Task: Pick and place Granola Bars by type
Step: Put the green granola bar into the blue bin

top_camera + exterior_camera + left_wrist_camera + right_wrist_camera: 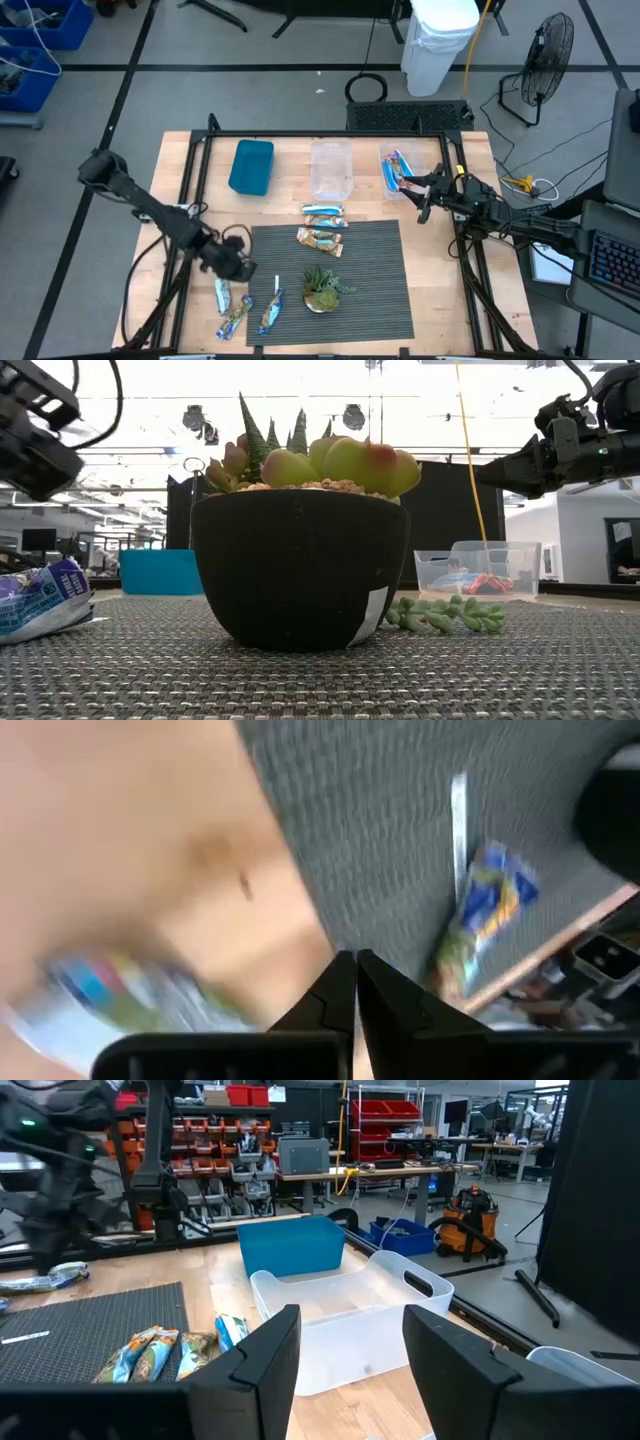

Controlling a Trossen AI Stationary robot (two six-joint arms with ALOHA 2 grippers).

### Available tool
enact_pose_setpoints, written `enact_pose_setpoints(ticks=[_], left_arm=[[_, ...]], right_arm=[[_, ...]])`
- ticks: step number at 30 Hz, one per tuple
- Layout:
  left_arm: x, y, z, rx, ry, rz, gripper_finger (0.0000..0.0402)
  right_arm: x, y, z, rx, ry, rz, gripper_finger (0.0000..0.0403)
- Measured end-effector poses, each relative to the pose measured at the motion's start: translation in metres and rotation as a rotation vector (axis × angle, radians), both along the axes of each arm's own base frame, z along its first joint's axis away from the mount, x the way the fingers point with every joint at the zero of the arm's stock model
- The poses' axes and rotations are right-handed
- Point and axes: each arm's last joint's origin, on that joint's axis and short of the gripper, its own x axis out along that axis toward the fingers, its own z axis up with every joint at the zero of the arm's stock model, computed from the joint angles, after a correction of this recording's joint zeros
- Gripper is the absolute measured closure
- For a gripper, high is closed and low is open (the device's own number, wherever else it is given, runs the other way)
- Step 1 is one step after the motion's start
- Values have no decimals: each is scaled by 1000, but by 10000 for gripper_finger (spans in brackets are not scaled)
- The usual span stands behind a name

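Three blue-and-silver granola bars (237,312) lie on the wood and mat near the table's near left corner. Four tan-and-blue bars (322,225) lie at the mat's far edge. Blue-and-red bars (396,168) lie in the right clear bin (388,154). My left gripper (238,265) hovers shut over the mat's left edge, just beyond the near-left bars. In its wrist view (355,975) one bar (110,995) shows blurred beside it and another (488,910) lies on the mat. My right gripper (420,196) is open by the right bin's near edge. Its fingers (350,1350) hold nothing.
A blue bin (251,166) and a middle clear bin (331,170) stand along the far side. A potted succulent (322,288) sits on the grey mat (370,300). A thin white stick (458,820) lies on the mat near the left bars.
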Motion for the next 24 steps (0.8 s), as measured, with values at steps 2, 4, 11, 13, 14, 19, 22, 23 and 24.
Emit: enact_pose_setpoints(ticks=[2,4,11,13,14,19,22,23,24], left_arm=[[4,-10,3,-20,91,26,389],[6,-16,6,-3,185,52,393],[2,-23,15,144,434,89,367],[3,-25,13,141,436,92,345],[4,-27,12,136,436,98,332],[3,-35,2,159,484,105,276],[2,-37,-3,176,518,116,255],[2,-37,-4,176,525,121,252],[2,-38,-5,178,531,130,249]], right_arm=[[0,0,0,0,0,0,234],[0,0,0,0,0,0,234],[0,0,0,0,0,0,234],[0,0,0,0,0,0,234],[0,0,0,0,0,0,234],[0,0,0,0,0,0,234],[0,0,0,0,0,0,234],[0,0,0,0,0,0,234],[0,0,0,0,0,0,234]])
